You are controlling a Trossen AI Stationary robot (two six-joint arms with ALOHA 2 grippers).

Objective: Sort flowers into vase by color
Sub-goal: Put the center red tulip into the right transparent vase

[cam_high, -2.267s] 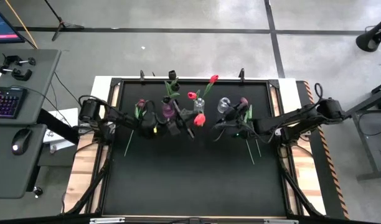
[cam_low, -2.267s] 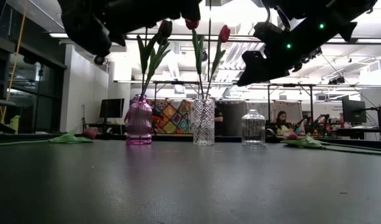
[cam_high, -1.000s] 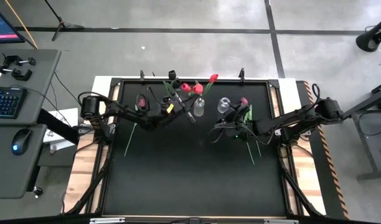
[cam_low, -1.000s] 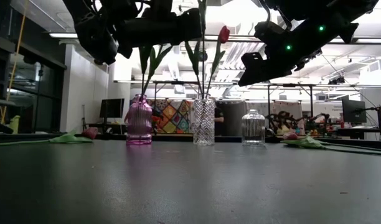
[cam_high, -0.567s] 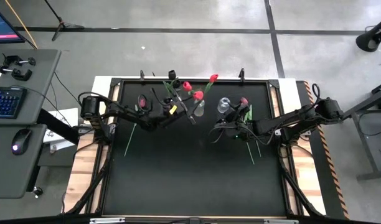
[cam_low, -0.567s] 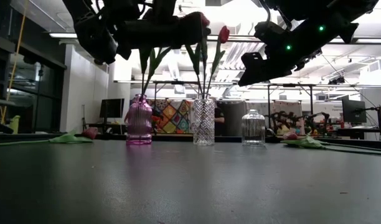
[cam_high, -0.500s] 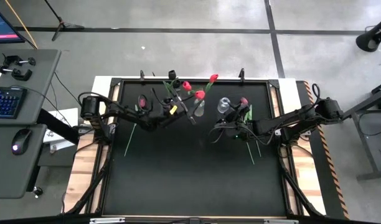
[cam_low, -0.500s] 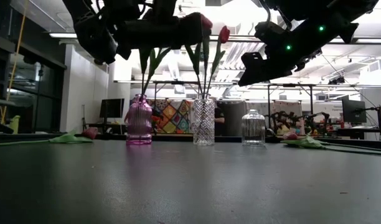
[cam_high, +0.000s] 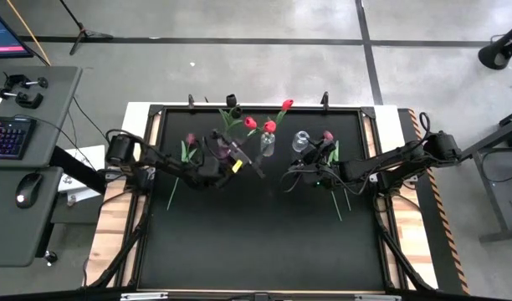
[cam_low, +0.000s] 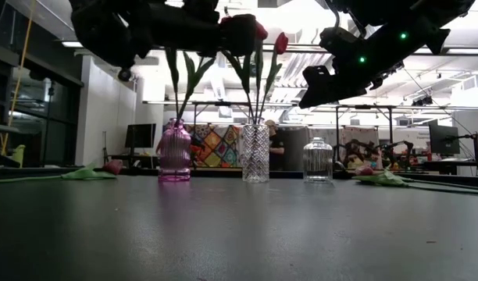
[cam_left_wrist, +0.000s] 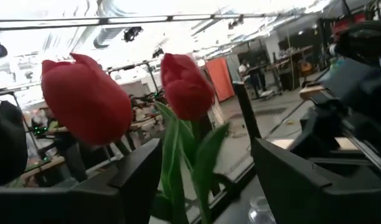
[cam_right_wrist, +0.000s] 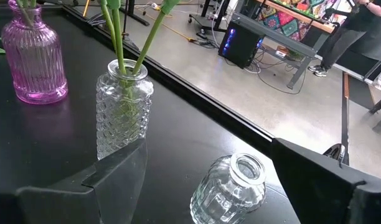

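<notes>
Hovering above the tabletop [cam_high: 264, 226], my left pincer [cam_high: 239, 160] hangs with fingers apart just beside the clear vase [cam_low: 255, 153]. Red tulips [cam_low: 280, 43] stand upright there, stems vertical, heads up, right before my fingers [cam_left_wrist: 141, 171]. My right pincer [cam_high: 289, 180] waits open.

A grey concrete floor [cam_high: 264, 67] crossed by dark lines surrounds the black surface [cam_high: 264, 242], with a side desk [cam_high: 26, 167] carrying a keyboard [cam_high: 7, 136] and mouse [cam_high: 26, 190].

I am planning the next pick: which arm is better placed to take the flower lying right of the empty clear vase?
The right arm. Its hand hovers open by the empty clear vase, close to that flower; the left hand is across at the tall vase.
</notes>
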